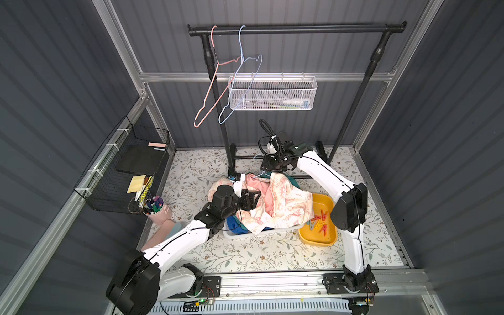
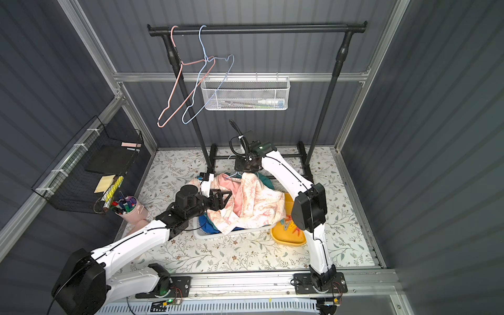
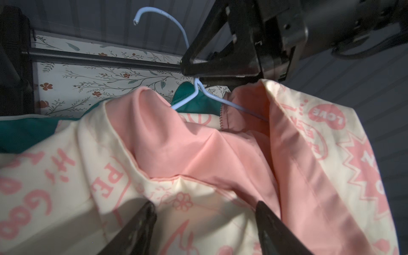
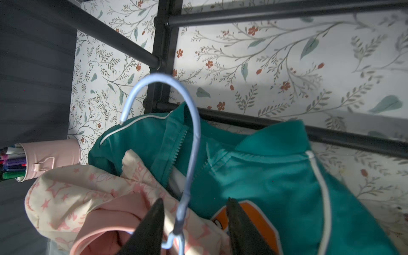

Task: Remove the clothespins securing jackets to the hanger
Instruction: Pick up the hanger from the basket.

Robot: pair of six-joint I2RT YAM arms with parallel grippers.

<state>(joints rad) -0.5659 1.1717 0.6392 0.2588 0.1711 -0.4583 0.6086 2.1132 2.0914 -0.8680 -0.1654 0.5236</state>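
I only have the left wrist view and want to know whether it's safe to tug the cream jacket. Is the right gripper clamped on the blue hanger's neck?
Observer: No. The right wrist view shows the right gripper straddling the blue hanger at its neck, with a gap on each side.
Operator: Any clothespins in sight? I see none.
Observer: Yes. In a top view, clothespins lie piled in a yellow tray beside the cream jacket.
Operator: Anything on the rack's rail?
Observer: Two bare hangers, a pink hanger and a spare blue hanger, hang near one end of the rail.
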